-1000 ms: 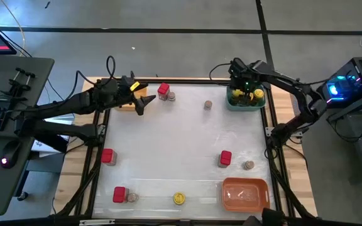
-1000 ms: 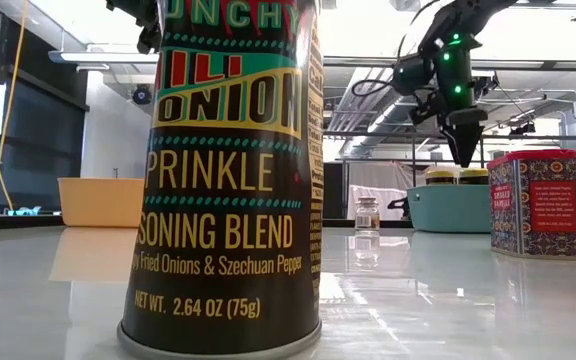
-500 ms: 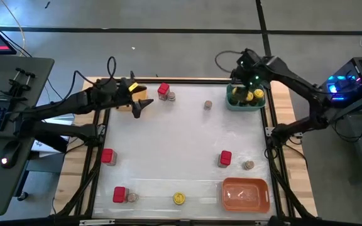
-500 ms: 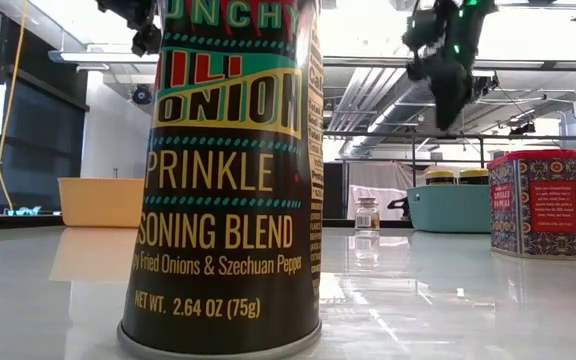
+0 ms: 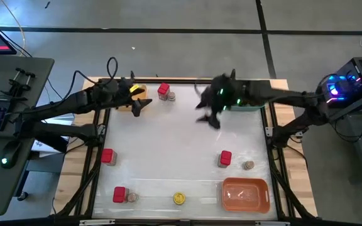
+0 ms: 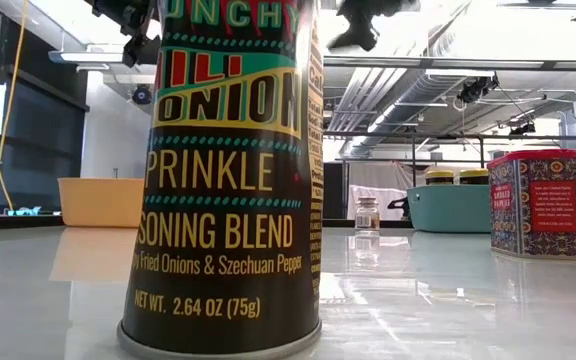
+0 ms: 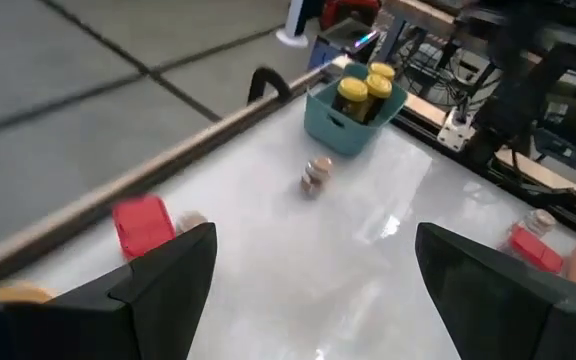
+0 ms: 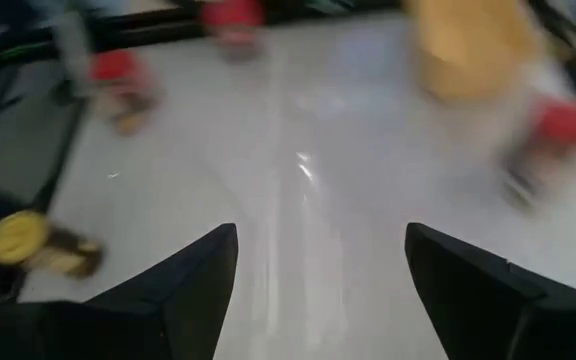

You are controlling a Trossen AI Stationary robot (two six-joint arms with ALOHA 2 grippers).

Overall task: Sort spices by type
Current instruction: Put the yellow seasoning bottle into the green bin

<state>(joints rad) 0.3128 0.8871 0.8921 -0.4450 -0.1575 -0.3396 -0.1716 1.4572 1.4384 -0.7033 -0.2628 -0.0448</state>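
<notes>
Spices are scattered all over my white surface [image 5: 168,138], so here's the rundown from left to right. Along the left side I've got one red box [image 5: 108,156] on its own, and nearer the front edge another red box [image 5: 119,194] with a small grey-brown jar [image 5: 131,197] just beside it. My left gripper [image 5: 141,104] hangs over the back left corner next to the yellow tray [image 5: 138,90]; the left wrist view shows its fingers [image 7: 168,275] spread wide with nothing between them.

Next along the back edge there's a third red box [image 5: 163,90] with a grey jar [image 5: 171,96] touching or nearly touching it. A yellow-lidded jar [image 5: 179,198] sits at the front, about mid-width; it's the big one filling the low view.

My right gripper [image 5: 210,118] is out over the back middle of the surface. Its fingers [image 8: 183,290] are wide apart and empty in the right wrist view. That arm is blurry from above, so I think it's covering the lone grey jar [image 7: 316,174] that the left wrist view shows near the teal tray [image 7: 353,125], but I can't swear to it. The teal tray holds at least two yellow-lidded jars [image 7: 364,88].

On the right, a fourth red box [image 5: 225,159] stands near another grey jar [image 5: 248,165], with the orange tray [image 5: 245,194] at the front right corner.
</notes>
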